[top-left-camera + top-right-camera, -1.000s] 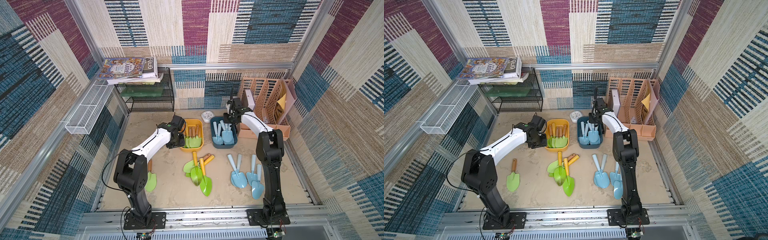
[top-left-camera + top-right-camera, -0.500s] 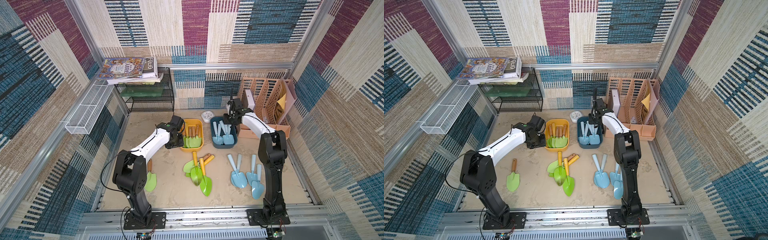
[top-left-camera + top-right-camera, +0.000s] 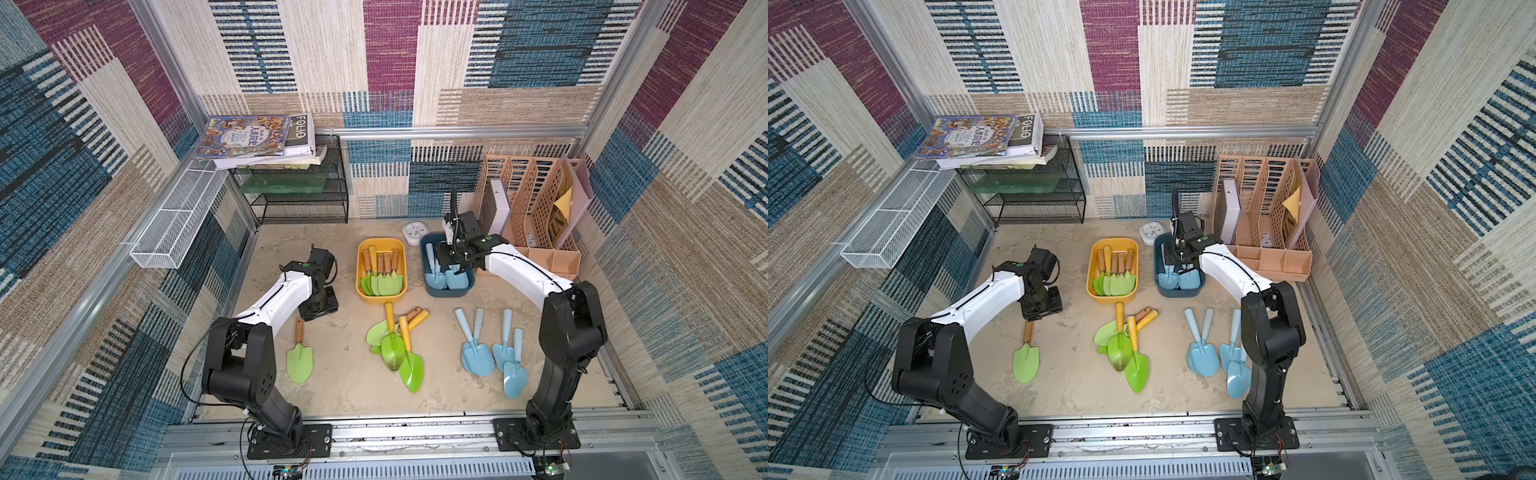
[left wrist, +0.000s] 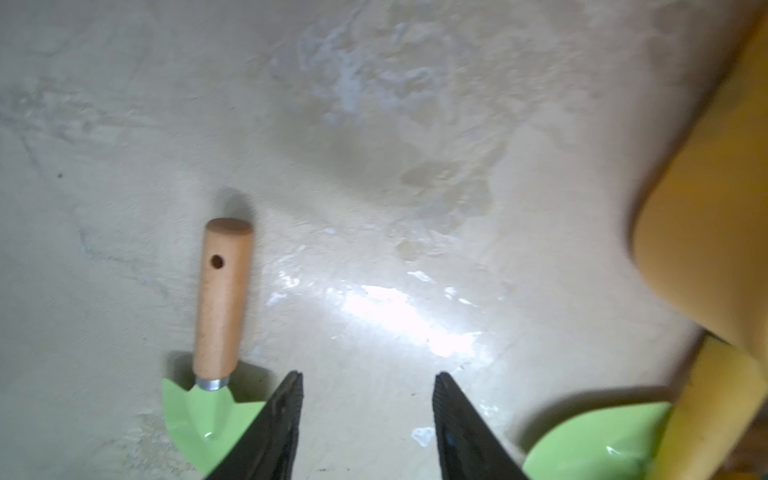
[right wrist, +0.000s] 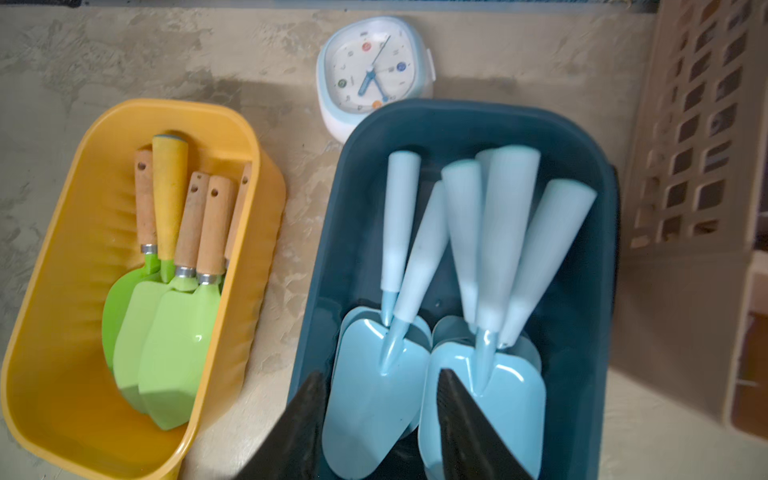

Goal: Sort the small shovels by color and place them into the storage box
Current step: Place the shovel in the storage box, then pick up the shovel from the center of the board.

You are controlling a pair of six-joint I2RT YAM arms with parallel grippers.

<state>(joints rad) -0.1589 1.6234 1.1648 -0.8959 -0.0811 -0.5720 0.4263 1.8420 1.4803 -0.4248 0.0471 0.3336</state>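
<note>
In a top view, I am crouching my left arm low, left gripper [image 3: 319,306] hovering just beyond a lone green shovel [image 3: 300,357]; my right arm is stretching forward, right gripper [image 3: 451,266] over the blue bin [image 3: 446,293]. From the left wrist, my jaws are gaping empty, the shovel's handle lying beside them: closing here would catch nothing. From the right wrist, parted, empty jaws are hanging above the blue shovels [image 5: 505,232] binned beneath; dipping could snag one.
</note>
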